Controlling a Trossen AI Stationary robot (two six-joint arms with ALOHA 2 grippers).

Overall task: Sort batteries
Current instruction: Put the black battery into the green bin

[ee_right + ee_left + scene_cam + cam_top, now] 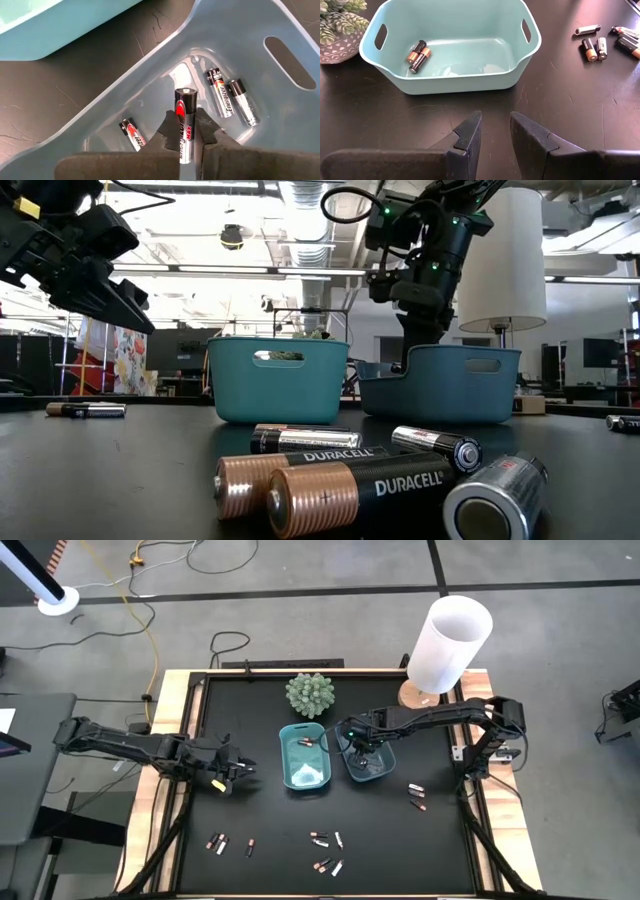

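Right claw clamped on silver battery over right tray, 3 already inside. Left tray holds 2 copper ones. Left claw part open, empty, at 9 o'clock. Approx. ten loose batteries left at 6 o'clock.

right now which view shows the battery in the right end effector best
The right wrist view: the silver-and-black battery is at the centre of the frame, pinched between the right end effector's fingers above the right tray. The high and low views show only the arm over that tray; the left wrist view misses it.
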